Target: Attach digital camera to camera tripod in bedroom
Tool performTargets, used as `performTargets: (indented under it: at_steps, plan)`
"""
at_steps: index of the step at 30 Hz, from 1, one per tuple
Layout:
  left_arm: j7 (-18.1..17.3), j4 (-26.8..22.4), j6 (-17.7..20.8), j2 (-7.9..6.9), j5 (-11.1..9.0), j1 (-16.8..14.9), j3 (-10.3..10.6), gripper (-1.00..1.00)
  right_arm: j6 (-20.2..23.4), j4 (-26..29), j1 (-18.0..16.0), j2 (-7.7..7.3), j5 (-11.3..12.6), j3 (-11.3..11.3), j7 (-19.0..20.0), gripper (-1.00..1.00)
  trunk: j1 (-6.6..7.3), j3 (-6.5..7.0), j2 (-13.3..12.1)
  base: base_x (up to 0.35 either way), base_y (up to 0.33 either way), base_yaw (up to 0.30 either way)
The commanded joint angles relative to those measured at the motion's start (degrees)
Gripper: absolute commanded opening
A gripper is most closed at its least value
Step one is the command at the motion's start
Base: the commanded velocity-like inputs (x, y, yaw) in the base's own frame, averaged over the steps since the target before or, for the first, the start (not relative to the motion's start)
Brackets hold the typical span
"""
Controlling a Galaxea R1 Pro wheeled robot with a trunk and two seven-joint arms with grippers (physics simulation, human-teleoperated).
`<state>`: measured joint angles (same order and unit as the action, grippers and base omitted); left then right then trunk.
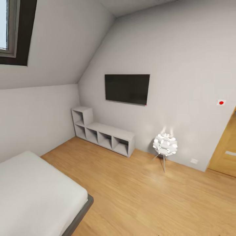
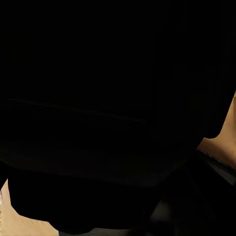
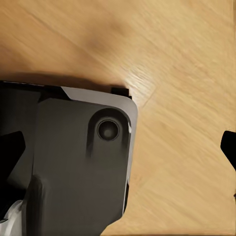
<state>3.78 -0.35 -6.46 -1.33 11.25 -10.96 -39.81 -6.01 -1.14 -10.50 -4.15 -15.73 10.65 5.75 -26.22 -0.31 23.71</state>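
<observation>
While the robot looks across the bedroom, I can see no camera and no tripod yet, so I cannot say where they are. The head view takes in a flat black screen [image 1: 127,88] hung on the pale wall [image 1: 183,59]. Right under the screen sits a low grey shelf [image 1: 104,134] with open boxes, on the light wood floor [image 1: 141,196]. Off to the door side of the screen stands a small round white lamp [image 1: 165,145] on thin legs, glowing. Past the lamp, further from the screen, is the edge of a wooden door [image 1: 226,150]. On the other side, well away from the screen, is the corner of a grey bed [image 1: 36,193], and high up is a dark window frame [image 1: 19,32].

The right wrist view looks down at wood floor, with a grey and black part of the robot's own body [image 3: 78,162] in the way. The left wrist view is nearly all dark. I cannot tell if either gripper is wide or narrow, or if it holds anything.

I think the robot is at the looking step. Next it likely needs to turn or roll until the camera and tripod come into sight.
</observation>
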Motion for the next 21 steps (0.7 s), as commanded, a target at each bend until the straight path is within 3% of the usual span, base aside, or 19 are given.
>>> performTargets:
  at_steps: [1,5,12,15,21]
  plan:
    - [0.16,0.09,-0.17,-0.01,0.72,-0.02,-0.35,-1.00,-0.25,-0.14,-0.05,-0.01,-0.51,0.44,0.14,1.00,-0.02,-0.03,0.05,0.015,0.000,-0.296]
    - [0.08,0.11,-0.08,0.06,0.81,-0.02,-0.25,-1.00,-0.30,-0.17,-0.05,0.06,-0.58,0.37,0.14,1.00,-0.02,-0.03,0.05,0.080,0.000,-0.296]
    - [-0.09,0.09,0.32,0.14,1.48,-0.02,-0.09,-1.00,-0.26,-0.23,-0.05,0.00,-0.58,0.34,0.14,1.00,-0.02,-0.03,0.05,0.264,0.000,-0.297]
    - [-0.21,0.08,0.54,0.16,2.95,-0.02,0.27,-1.00,-0.25,-0.39,-0.05,0.06,-0.55,0.34,0.14,1.00,-0.02,-0.03,0.05,0.313,0.000,-0.296]
    - [-0.40,0.12,1.71,0.18,7.87,-0.02,0.76,-1.00,0.04,-0.59,-0.05,-0.05,-0.39,0.42,0.22,1.00,-0.02,-0.03,0.05,0.322,0.000,-0.296]
